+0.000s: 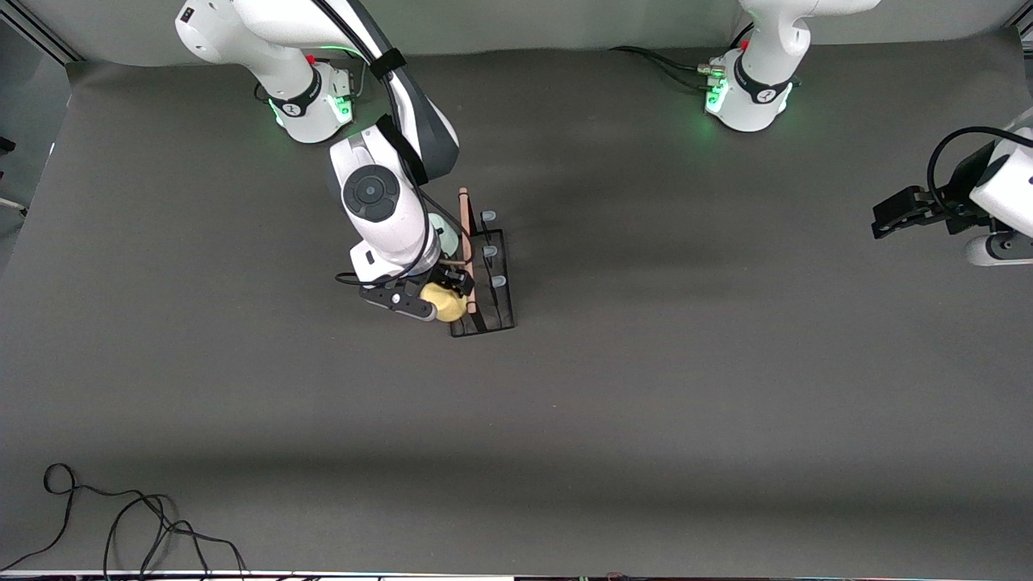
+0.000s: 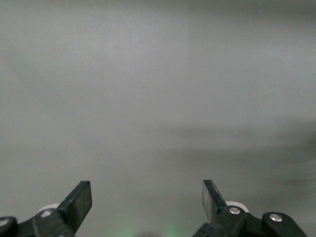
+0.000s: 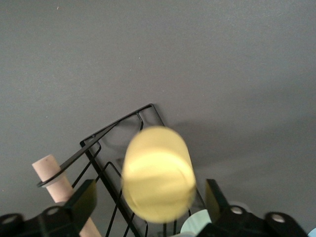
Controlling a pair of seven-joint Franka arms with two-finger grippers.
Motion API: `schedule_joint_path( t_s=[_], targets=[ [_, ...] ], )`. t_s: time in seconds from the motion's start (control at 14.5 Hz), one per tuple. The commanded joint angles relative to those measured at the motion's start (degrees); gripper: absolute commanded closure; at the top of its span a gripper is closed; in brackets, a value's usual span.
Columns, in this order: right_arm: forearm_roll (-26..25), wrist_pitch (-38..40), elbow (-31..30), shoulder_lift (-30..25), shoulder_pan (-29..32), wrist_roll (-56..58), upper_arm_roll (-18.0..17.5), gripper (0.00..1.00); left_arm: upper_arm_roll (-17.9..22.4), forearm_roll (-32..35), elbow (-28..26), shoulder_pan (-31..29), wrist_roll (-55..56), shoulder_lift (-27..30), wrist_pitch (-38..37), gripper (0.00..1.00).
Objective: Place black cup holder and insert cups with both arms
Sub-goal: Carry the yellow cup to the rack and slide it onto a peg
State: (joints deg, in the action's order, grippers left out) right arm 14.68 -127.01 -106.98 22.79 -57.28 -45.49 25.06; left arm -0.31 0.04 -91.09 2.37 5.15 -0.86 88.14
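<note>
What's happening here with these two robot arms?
The right gripper is at the black cup holder, with a yellow cup between its open fingers, on the side of the rack nearer the front camera. A pale green cup shows beside the wooden handle, mostly hidden by the arm. The left gripper waits open over bare table at the left arm's end.

The bench (image 1: 646,387) is covered in a matt dark grey sheet, smooth and faintly creased. The black cup holder (image 1: 502,311) is thin black-coated wire with a dull sheen; its rod handle (image 1: 466,222) looks like pale unvarnished wood, and its pegs (image 1: 489,216) end in pale blue tips. The yellow cup (image 3: 158,180) looks like smooth plastic. The arms (image 1: 371,194) have glossy white shells, and both end effectors are matt black.
</note>
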Motion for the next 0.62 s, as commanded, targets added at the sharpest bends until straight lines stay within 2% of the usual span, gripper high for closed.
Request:
schedule_joint_path(
  t_s=[0.0, 0.14, 0.28, 0.55],
  targets=[
    [0.61, -0.08, 0.02, -0.55, -0.82, -1.09, 0.69, 0.0, 0.22, 0.4, -1.19, 0.45, -0.58, 0.86, 0.1, 0.0],
    [0.53, 0.18, 0.11, -0.73, -0.82, -1.0, 0.87, 0.0, 0.22, 0.4, -1.28, 0.01, -0.58, 0.78, 0.36, 0.0],
    [-0.35, 2.27, 0.54, -4.05, -0.03, 0.92, 1.92, 0.0, 0.22, 0.4, -1.28, 0.01, -0.58, 0.77, 0.28, 0.0],
    [-0.62, 23.77, 8.17, -9.86, -0.11, 13.99, 10.77, 0.0, 0.22, 0.4, -1.19, 0.36, -0.58, 0.86, 0.63, 0.0]
  ],
)
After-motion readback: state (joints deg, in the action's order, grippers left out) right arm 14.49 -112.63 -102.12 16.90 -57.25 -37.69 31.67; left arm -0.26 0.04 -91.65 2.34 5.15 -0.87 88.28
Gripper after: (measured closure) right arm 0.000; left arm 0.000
